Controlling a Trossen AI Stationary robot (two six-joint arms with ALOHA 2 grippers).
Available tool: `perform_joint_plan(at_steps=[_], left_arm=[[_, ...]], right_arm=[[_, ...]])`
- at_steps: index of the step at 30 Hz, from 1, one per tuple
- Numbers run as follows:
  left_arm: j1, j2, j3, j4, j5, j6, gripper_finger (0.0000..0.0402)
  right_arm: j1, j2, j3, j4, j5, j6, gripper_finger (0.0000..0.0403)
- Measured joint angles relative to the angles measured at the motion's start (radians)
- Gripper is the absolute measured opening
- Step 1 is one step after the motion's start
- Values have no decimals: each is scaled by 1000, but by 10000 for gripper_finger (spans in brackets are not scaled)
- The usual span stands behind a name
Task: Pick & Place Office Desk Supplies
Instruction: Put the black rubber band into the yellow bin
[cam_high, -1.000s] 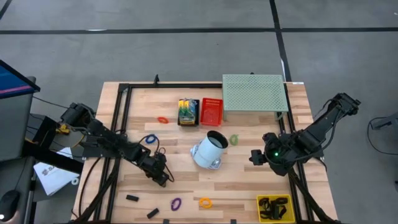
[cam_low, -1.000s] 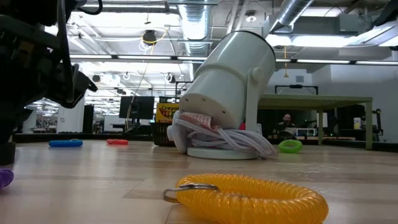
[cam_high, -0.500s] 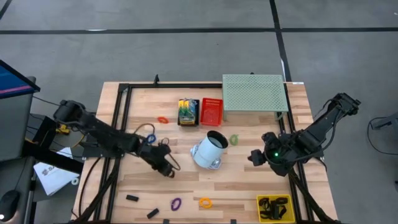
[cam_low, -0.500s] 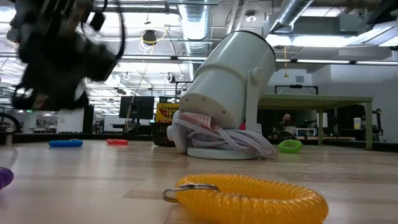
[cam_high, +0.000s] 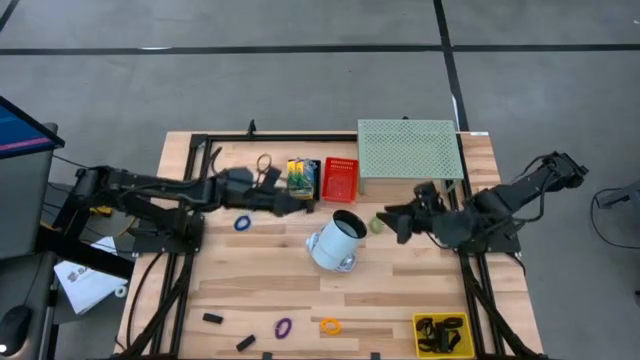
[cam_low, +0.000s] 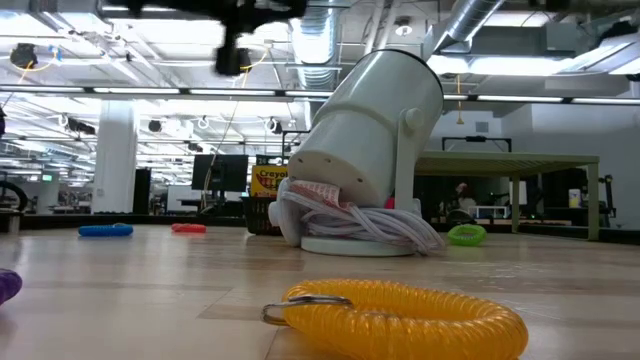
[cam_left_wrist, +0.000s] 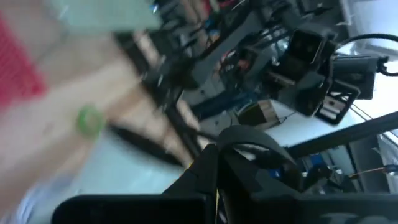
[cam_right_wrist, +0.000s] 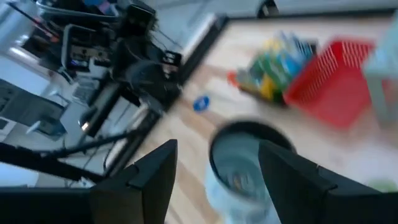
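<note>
Containers: yellow tray (cam_high: 441, 334) at the near right corner of the table (cam_high: 400, 290) holds a pile of black binder clips (cam_high: 438, 336); red mesh basket (cam_high: 339, 178) sits just beside the crayon box (cam_high: 302, 180), contents not resolvable from above; green perforated stand (cam_high: 408, 150) at the far edge next to the basket. A white cylindrical cup-like unit (cam_high: 336, 241) stands on its base with its barrel tilted mid-table, open mouth facing the far right. Loose supplies: blue ring (cam_high: 242, 223) near the left arm, green ring (cam_high: 377, 225) just beside the white unit, purple ring (cam_high: 283, 327) and orange coil ring (cam_high: 330, 325) along the near edge, two black clips (cam_high: 212, 319) (cam_high: 245, 342) near left. Left gripper (cam_high: 297, 204) reaches across toward the crayon box, fingers clenched shut; can't tell if anything is pinched in them. Right gripper (cam_high: 388, 222) hovers beside the green ring and the white unit, fingers spread wide, empty. Low view only: the orange ring is a spiral coil with a metal keyring (cam_low: 395, 313), there's a white cord bundle (cam_low: 355, 217) wrapped at the unit's base, and an orange-red ring (cam_low: 188, 228) far back that the left arm hides from above. Right wrist view looks down into the white unit's mouth (cam_right_wrist: 249, 158) with the basket (cam_right_wrist: 333, 81) and crayon box (cam_right_wrist: 277, 68) beyond; heavily blurred. Left wrist view is smeared, but the green ring (cam_left_wrist: 91, 119), a red patch, the gripper fingers and dark arm hardware are readable.
</note>
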Motion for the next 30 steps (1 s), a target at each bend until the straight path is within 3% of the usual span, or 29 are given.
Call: perform_joint_plan(at_steps=[4, 9, 16, 24, 30], left_arm=[[28, 103, 147, 1, -31, 123, 0], [23, 202, 279, 4, -169, 371, 0], [15, 251, 333, 15, -370, 593, 0], [4, 321, 444, 36, -380, 735, 0], [3, 379, 529, 35, -358, 759, 0]], right_arm=[[-88, 0, 0, 162, -27, -138, 221], [-161, 0, 0, 334, -83, -143, 221], [-201, 1, 0, 553, -107, -124, 221], [-241, 5, 0, 596, -185, -93, 221], [-250, 20, 0, 591, -196, -78, 221]])
